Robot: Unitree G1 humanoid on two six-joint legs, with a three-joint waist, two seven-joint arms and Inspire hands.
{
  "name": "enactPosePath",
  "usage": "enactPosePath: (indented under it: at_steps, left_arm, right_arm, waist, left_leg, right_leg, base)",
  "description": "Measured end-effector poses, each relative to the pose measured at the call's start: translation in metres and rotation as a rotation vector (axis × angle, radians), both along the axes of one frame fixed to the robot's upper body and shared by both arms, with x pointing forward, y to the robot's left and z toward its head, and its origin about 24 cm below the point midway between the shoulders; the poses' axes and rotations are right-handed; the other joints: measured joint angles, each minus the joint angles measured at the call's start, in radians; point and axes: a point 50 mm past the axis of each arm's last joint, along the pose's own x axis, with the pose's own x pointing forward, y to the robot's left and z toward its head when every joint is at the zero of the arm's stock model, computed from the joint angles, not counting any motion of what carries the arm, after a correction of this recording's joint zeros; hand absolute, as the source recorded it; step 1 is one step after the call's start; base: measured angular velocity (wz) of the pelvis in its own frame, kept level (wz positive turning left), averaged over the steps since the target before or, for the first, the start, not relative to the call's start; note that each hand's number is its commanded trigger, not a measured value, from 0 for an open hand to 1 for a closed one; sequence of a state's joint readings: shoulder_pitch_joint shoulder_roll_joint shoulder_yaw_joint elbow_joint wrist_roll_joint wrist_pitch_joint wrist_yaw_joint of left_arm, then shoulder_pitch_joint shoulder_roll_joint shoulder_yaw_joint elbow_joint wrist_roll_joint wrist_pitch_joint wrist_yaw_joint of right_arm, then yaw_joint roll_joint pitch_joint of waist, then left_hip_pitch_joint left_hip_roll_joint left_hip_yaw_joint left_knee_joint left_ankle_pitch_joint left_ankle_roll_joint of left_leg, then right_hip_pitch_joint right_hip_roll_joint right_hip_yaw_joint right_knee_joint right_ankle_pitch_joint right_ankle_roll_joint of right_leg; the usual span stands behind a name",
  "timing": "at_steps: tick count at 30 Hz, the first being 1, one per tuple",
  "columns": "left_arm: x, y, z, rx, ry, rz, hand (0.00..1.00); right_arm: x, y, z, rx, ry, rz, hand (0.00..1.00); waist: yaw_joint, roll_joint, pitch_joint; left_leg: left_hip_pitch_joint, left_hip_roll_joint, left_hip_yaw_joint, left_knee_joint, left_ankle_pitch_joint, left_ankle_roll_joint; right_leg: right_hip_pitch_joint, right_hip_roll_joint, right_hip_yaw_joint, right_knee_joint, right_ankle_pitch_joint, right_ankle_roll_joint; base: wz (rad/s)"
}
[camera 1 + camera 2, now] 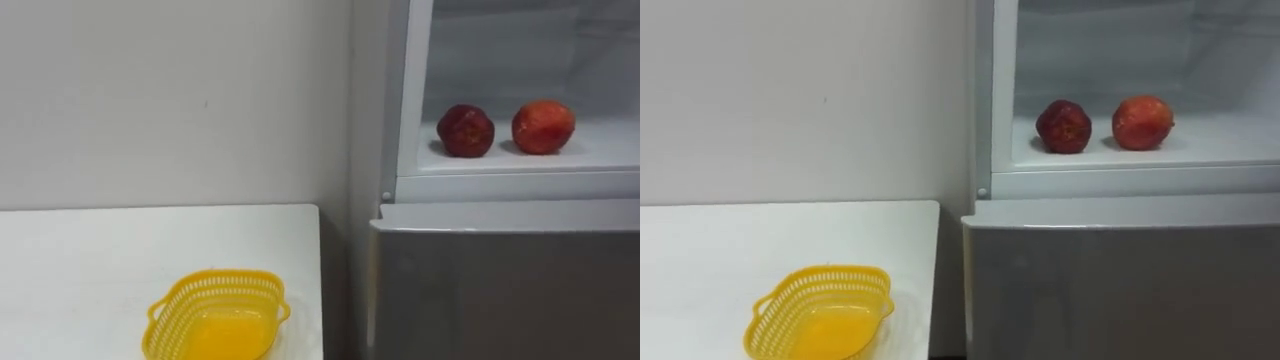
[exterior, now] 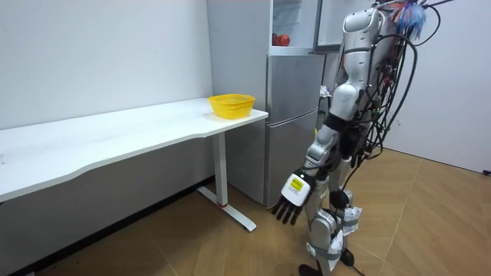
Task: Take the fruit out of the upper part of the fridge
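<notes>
Here I see the upper fridge compartment point(image 1: 520, 60) standing open above the closed grey lower door point(image 1: 500, 290), with its top cut off by the frame. Two fruits sit apart on its white shelf point(image 1: 600, 155): a dark red fruit point(image 1: 465, 131) to the left and a brighter red fruit point(image 1: 543, 127) to the right. I cannot tell their kind. A yellow basket point(image 1: 215, 285) rests on the white bench point(image 1: 100, 260), its near edge cropped. In the room view the robot stands before the fridge, and its left hand point(image 2: 291, 201) hangs low with fingers straight, slightly spread, holding nothing.
</notes>
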State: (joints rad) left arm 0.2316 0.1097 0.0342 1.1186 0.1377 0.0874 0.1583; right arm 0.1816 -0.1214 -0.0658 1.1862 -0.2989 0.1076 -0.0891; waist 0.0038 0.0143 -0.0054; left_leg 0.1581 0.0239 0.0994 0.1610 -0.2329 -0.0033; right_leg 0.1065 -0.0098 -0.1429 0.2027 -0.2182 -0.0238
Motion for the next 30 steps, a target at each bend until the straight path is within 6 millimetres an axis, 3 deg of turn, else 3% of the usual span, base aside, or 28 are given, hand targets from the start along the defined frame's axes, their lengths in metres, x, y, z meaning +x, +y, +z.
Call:
enactPosePath:
  at_steps: [4, 8, 11, 14, 21, 23, 27, 30]
  left_arm:
    - [0.01, 0.0, 0.001, -0.006, -0.015, -0.064, 0.0]
    - [0.023, -0.001, 0.002, -0.006, -0.069, -0.091, 0.0]
    - [0.034, -0.003, 0.004, -0.016, -0.139, -0.109, 0.0]
    - [0.036, -0.003, 0.005, -0.014, -0.156, -0.123, 0.0]
    - [0.031, -0.003, 0.005, -0.017, -0.173, -0.193, 0.0]
    - [0.028, 0.0, 0.005, -0.012, -0.166, -0.197, 0.0]
    - [0.022, 0.007, 0.005, -0.002, -0.139, -0.21, 0.0]
    - [0.009, 0.008, 0.003, 0.001, -0.074, -0.264, 0.0]
  right_arm:
    - [0.03, -0.004, 0.009, -0.061, -0.197, -0.024, 0.0]
    - [0.063, 0.0, 0.023, -0.073, -0.422, -0.061, 0.0]
    - [0.108, 0.008, 0.058, -0.082, -0.705, -0.004, 0.0]
    - [0.134, 0.021, 0.092, -0.065, -0.932, 0.037, 0.0]
    - [0.164, 0.043, 0.173, -0.041, -1.357, 0.094, 0.0]
    - [0.173, 0.045, 0.198, -0.072, -1.507, 0.086, 0.0]
    - [0.186, 0.045, 0.226, -0.137, -1.658, 0.071, 0.0]
    - [0.189, 0.05, 0.255, -0.177, -1.801, 0.094, 0.0]
  waist:
    - [-0.029, -0.001, 0.0008]
    - [-0.029, -0.002, 0.0017]
    - [-0.035, 0.001, 0.0081]
    - [-0.051, 0.0, 0.0086]
    - [-0.052, 0.012, 0.0028]
    - [-0.05, 0.003, 0.0009]
    - [-0.049, -0.012, 0.0025]
    - [-0.046, -0.013, 0.0045]
  left_leg:
    - [-0.013, 0.001, 0.032, -0.002, 0.0, 0.0]
    - [-0.013, 0.003, 0.068, -0.002, 0.0, 0.0]
    - [-0.03, 0.004, 0.089, 0.0, 0.0, 0.001]
    - [-0.034, 0.002, 0.091, -0.001, 0.0, 0.001]
    - [-0.043, 0.002, 0.092, -0.002, 0.001, 0.001]
    - [-0.043, 0.002, 0.092, -0.002, 0.001, 0.001]
    - [-0.043, 0.002, 0.091, -0.002, 0.0, 0.001]
    - [-0.041, 0.003, 0.092, -0.003, 0.0, 0.001]
  right_leg:
    - [-0.026, 0.001, 0.014, 0.005, 0.001, 0.0]
    - [-0.04, 0.012, 0.047, 0.003, 0.008, 0.003]
    - [-0.066, 0.012, 0.061, 0.003, 0.016, 0.004]
    - [-0.07, 0.012, 0.065, 0.0, 0.018, 0.005]
    - [-0.072, 0.019, 0.084, -0.015, 0.028, 0.008]
    - [-0.069, 0.019, 0.085, -0.015, 0.029, 0.008]
    - [-0.066, 0.02, 0.083, -0.013, 0.03, 0.008]
    - [-0.057, 0.021, 0.082, -0.018, 0.034, 0.008]
  base:
    - [-0.19]
    - [-0.19]
    - [-0.21]
    - [-0.05]
    - [-0.04]
    - [0.0]
    - [0.0]
    - [0.0]
